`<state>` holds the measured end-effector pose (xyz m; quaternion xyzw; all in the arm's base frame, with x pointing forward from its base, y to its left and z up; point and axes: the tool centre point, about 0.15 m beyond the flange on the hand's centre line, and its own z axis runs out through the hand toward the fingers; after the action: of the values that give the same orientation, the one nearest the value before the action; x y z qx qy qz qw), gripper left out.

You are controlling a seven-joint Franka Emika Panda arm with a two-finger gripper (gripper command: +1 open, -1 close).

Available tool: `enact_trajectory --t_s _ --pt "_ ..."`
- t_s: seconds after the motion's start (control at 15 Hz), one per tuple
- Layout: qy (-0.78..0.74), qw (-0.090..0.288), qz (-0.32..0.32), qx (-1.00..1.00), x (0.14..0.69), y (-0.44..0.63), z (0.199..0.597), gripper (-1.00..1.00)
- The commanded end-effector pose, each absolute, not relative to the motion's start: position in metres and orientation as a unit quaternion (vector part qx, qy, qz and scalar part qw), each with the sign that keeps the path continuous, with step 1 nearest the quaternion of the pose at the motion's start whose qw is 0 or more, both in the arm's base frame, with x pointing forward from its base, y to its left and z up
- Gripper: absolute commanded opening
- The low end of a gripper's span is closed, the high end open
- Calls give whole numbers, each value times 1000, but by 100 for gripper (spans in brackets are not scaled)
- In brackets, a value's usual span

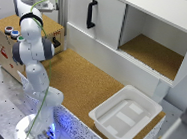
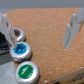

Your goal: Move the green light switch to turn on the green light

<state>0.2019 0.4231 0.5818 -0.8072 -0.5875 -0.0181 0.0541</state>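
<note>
The green light [image 2: 26, 73] is a small round green cap on the cork top of a wooden box [image 1: 49, 27]. It is the nearest of three caps in a row, beside a blue cap [image 2: 21, 51] and a red cap [image 2: 19, 35]. The exterior view shows the green light [image 1: 21, 39] at the box's left end, partly behind my arm [image 1: 32, 49]. My gripper [image 2: 39, 44] hovers open over the box top with nothing between its fingers, and the caps lie by one finger [image 2: 8, 29]. A small black lever [image 1: 56, 43] juts from the box's right edge; I cannot tell if it is the switch.
A white cabinet with a black handle [image 1: 91, 13] and an open cork-lined compartment [image 1: 152, 52] stands at the back. A white tray [image 1: 125, 115] sits at the exterior view's right front on the cork table [image 1: 83, 81].
</note>
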Motion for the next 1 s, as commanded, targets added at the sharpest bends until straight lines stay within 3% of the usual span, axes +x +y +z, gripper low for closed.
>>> enact_trajectory --t_s 0.0,0.27,0.53,0.93 --pt "-649 26 7 -760 171 445 551 -100" --pt "-625 7 -12 -781 189 445 533 -100" --pt "-571 33 -12 -820 202 435 508 -100" --pt "-540 31 -10 -841 203 445 478 -100"
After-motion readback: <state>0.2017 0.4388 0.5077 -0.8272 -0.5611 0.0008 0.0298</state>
